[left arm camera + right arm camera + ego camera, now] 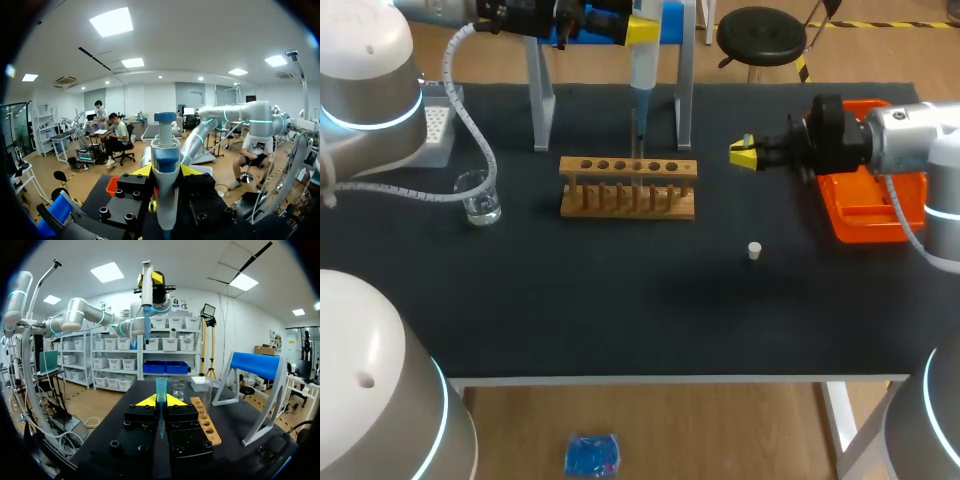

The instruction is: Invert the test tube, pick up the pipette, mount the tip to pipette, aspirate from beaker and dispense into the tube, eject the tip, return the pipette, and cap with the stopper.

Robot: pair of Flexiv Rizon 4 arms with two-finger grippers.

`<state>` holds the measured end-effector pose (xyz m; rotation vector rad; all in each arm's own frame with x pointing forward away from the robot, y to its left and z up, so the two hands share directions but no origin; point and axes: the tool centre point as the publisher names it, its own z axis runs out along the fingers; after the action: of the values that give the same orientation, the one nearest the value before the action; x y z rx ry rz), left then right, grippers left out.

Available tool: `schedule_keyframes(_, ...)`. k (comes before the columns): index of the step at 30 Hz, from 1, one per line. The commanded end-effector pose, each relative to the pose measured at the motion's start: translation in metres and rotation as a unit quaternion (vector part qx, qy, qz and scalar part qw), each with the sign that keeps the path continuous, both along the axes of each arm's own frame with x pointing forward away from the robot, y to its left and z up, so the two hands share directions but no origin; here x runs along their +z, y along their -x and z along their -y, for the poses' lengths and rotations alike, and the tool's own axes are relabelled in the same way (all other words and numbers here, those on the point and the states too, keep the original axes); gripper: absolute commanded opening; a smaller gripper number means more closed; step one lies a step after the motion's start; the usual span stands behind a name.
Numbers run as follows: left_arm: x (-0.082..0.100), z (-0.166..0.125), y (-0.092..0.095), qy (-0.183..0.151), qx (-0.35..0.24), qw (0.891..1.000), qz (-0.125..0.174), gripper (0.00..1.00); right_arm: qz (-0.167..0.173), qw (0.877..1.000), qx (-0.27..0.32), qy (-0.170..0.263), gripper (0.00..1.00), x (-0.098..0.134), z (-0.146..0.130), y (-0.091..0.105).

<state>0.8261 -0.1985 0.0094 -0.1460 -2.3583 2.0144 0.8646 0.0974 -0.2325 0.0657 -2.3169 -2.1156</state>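
Head view: left gripper (642, 30) clamps the pipette (642, 75) near the table's (620, 320) far edge; right gripper (743, 153) pinches a blue tip (161, 389).

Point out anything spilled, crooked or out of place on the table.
Nothing stands out. The rack sits square, the beaker is upright with no spill around it, and the stopper sits alone on the table. The left gripper holds the pipette upright; the right gripper holds a tip.
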Motion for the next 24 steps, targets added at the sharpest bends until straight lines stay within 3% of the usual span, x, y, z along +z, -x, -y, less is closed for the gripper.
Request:
schedule_keyframes(1, 0.000, 0.000, 0.000, 0.000, 0.000, 1.000, 0.000, 0.00, 0.005, 1.000, 0.002, 0.010, 0.00, 0.003, -0.015, 0.004)
schedule_keyframes(13, 0.000, 0.000, 0.000, 0.000, 0.000, 1.000, 0.000, 0.00, 0.050, 0.998, 0.018, 0.037, 0.00, 0.004, -0.060, 0.016)
schedule_keyframes(24, 0.000, 0.000, 0.000, 0.000, 0.000, 1.000, 0.000, 0.00, 0.094, 0.994, 0.034, 0.035, 0.00, 0.009, -0.091, 0.018)
